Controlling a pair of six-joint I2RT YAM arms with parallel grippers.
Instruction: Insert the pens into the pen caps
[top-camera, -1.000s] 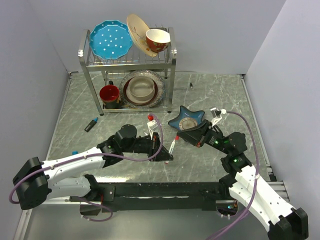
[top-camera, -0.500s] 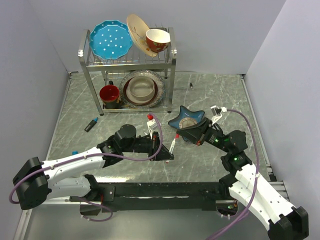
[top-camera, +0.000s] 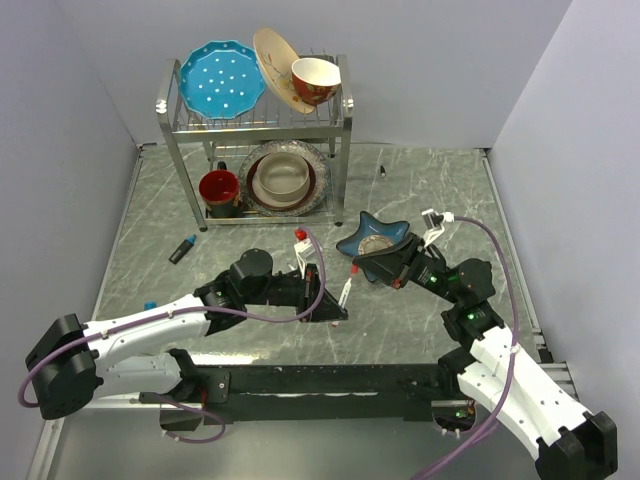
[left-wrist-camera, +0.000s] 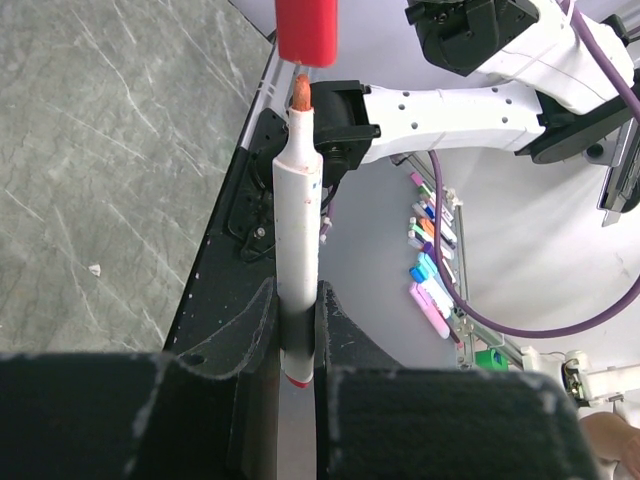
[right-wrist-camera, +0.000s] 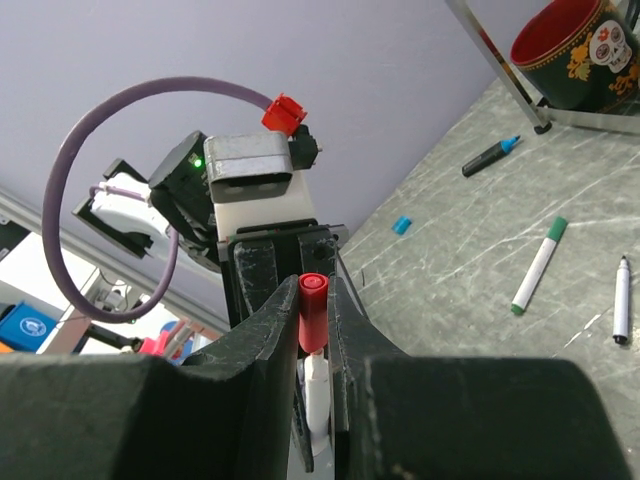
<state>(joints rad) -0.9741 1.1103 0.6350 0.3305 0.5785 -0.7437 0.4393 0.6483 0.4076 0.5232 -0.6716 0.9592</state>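
The left fingers (left-wrist-camera: 268, 318) are clamped narrowly on the white barrel of a red-tipped pen (left-wrist-camera: 298, 220), gripping near its tail and holding it nib-up, while the right fingers (right-wrist-camera: 282, 322) pinch a red cap (right-wrist-camera: 313, 298) at the top centre of the left wrist frame, its open end just above the nib and not yet over it. In the overhead frame the pair meet just right of centre, above the grey marbled table (top-camera: 440, 190) and just below a star-shaped blue dish (top-camera: 375, 235). A green pen (right-wrist-camera: 540, 265) and a black pen (right-wrist-camera: 621, 300) lie on the table at the right of the right wrist frame; a dark marker (top-camera: 182, 249) and a blue cap (top-camera: 150, 305) lie at the overhead's left, below the dish rack (top-camera: 345, 140)
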